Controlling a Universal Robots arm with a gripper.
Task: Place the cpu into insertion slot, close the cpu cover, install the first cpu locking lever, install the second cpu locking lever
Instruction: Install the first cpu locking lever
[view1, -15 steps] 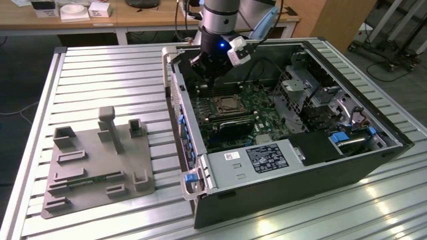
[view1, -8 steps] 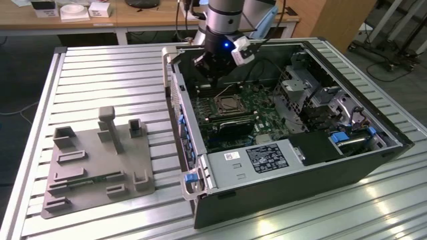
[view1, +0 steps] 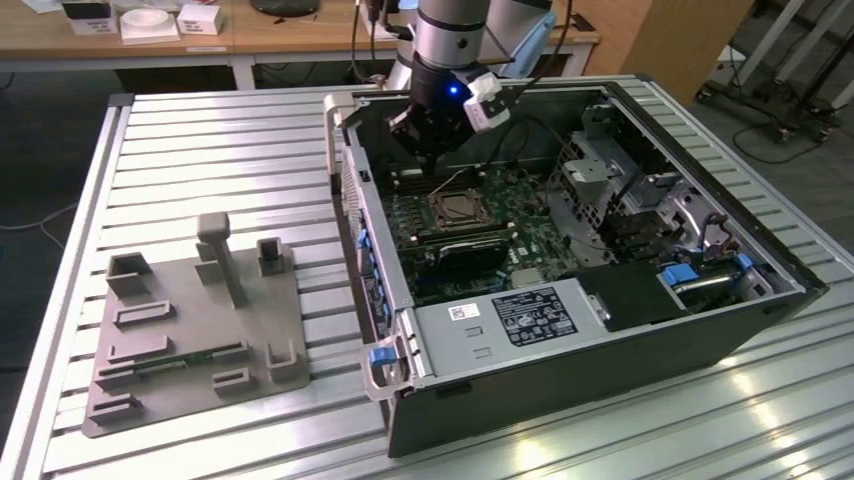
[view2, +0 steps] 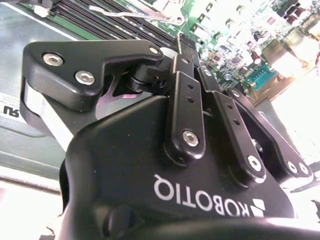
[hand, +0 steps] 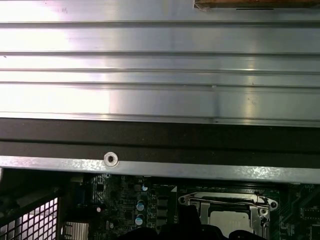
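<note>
In the exterior view my gripper (view1: 424, 150) hangs inside the open computer case (view1: 747, 320), over the far end of the green motherboard and just beyond the insertion slot (view1: 458, 208). In the second wrist view its links converge to a point and the gripper (view2: 184, 42) looks shut with nothing in it. The first wrist view shows the insertion slot (hand: 230, 212) with the cpu (hand: 227, 223) lying in it, silvery top up. The cpu cover (hand: 186, 200) lies flat around it as a silver frame. A thin wire locking lever (hand: 225, 202) runs along the slot's edge. A lever (view2: 135, 15) also appears beside the memory slots.
The case lies on its side on a slatted aluminium table (view1: 200, 130). A grey fixture plate (view1: 200, 330) sits at the exterior view's left. Inside the case are a labelled power supply (view1: 534, 315) and a drive cage (view1: 627, 190). A wooden desk (view1: 267, 35) stands behind.
</note>
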